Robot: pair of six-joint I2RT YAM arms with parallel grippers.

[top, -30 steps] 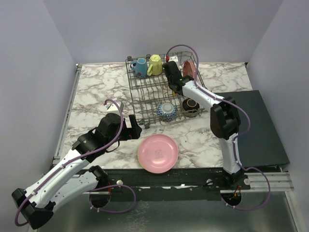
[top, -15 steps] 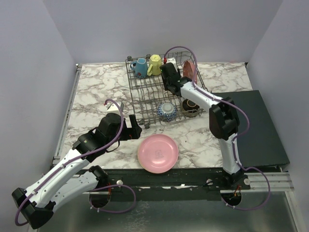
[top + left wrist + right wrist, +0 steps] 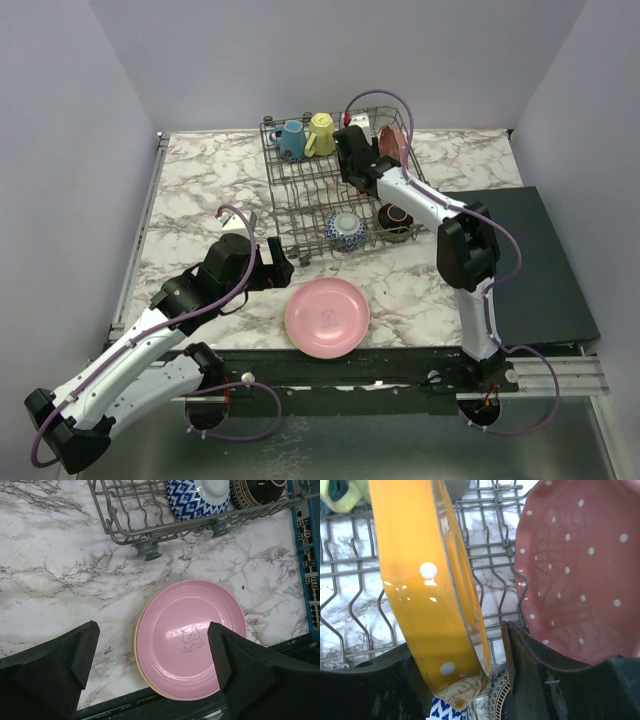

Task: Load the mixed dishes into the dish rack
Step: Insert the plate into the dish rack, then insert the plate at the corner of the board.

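The dish rack (image 3: 300, 185) stands at the back middle. It holds a blue mug (image 3: 291, 140), a pale yellow mug (image 3: 321, 133), a dark red dotted plate (image 3: 393, 143), a blue-white bowl (image 3: 346, 230) and a dark brown bowl (image 3: 396, 219). My right gripper (image 3: 352, 148) is inside the rack. In the right wrist view its jaws (image 3: 457, 645) stand open around the orange-yellow plate (image 3: 420, 580), which is on edge, with a gap at the right finger (image 3: 535, 675). The dark red plate (image 3: 580, 570) is beside it. My left gripper (image 3: 152, 665) is open and empty above the table, behind and left of the pink plate (image 3: 187, 637).
A dark flat box (image 3: 530, 260) lies at the right of the marble table (image 3: 200, 190). The pink plate (image 3: 327, 316) lies near the table's front edge, with a pale rim (image 3: 137, 645) showing under it. The rack's near corner foot (image 3: 148, 550) is just beyond it.
My right gripper rose slightly within the rack's far end. The left arm and the pink plate have not moved.
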